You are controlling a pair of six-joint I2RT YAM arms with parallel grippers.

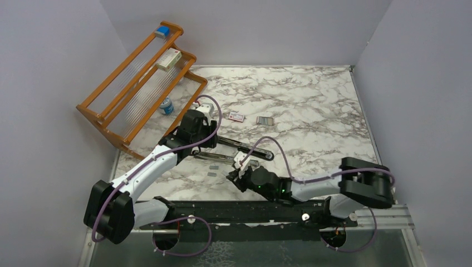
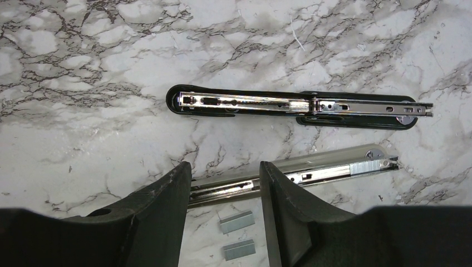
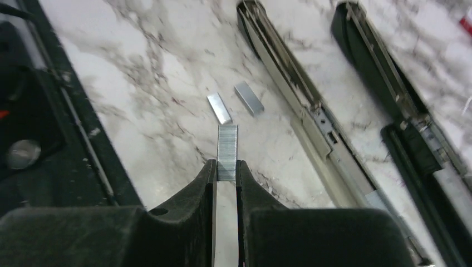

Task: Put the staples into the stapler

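Marble tabletop (image 1: pixel 311 105) (grey walls (image 1: pixel 250 28) around) carries the stapler (image 2: pixel 250 102); right end effector (image 3: pixel 226 167) pinches staples (image 3: pixel 227 146), left end effector (image 2: pixel 225 168) gapes open.

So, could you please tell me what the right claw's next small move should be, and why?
Probably carry the staple strip over toward the stapler: the right claw is already shut on the strip, and the stapler lies opened flat with its silver rail exposed, seemingly ready to take it.

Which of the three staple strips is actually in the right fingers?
The ribbed strip nearest the camera, pinched between the right gripper's fingers. The other two strips lie loose on the marble just beyond it.
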